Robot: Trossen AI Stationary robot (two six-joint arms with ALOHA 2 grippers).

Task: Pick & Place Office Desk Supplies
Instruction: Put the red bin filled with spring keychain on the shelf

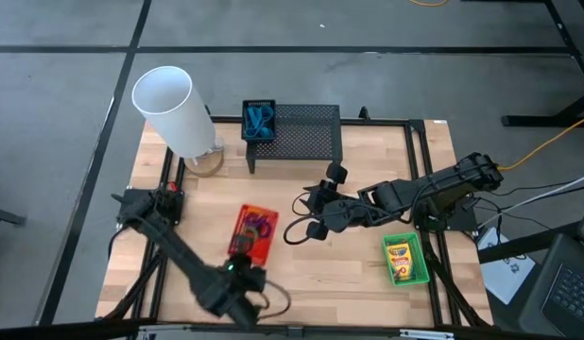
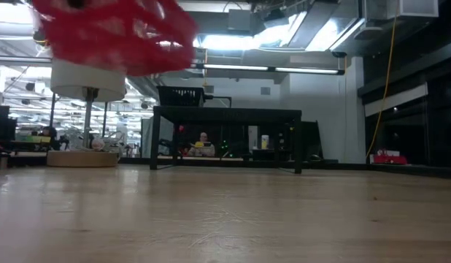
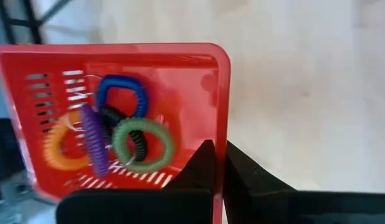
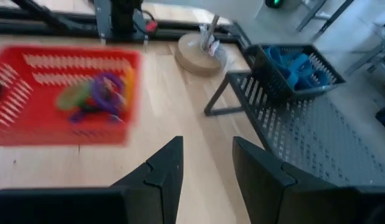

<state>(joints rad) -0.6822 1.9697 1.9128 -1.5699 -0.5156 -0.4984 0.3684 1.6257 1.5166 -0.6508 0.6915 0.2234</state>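
Observation:
A red mesh basket (image 1: 255,231) with purple, green, blue and orange coil loops (image 3: 111,140) inside hangs above the table's near middle; the low view shows the basket (image 2: 116,33) well off the wood. My left gripper (image 1: 243,264) is shut on its near end. My right gripper (image 1: 306,219) hovers open to the right of the basket, touching nothing. A green basket (image 1: 406,260) holding a yellow-and-green crayon box (image 1: 399,257) rests on the table at the near right. A black basket (image 1: 259,122) with blue-handled scissors sits on the stand's left end. My left gripper pinches one end wall of the red basket (image 3: 222,127), at its rim near a corner. One finger (image 3: 202,168) is inside the basket and the other (image 3: 245,177) outside. The fingers come slanting down from the table's near side. The basket is lifted clear of the table.
A tall white cylinder (image 1: 169,109) on a round wooden base stands at the far left. The wide black mesh stand (image 1: 306,140) takes up the far middle. Bare wood lies between the red basket and the green one.

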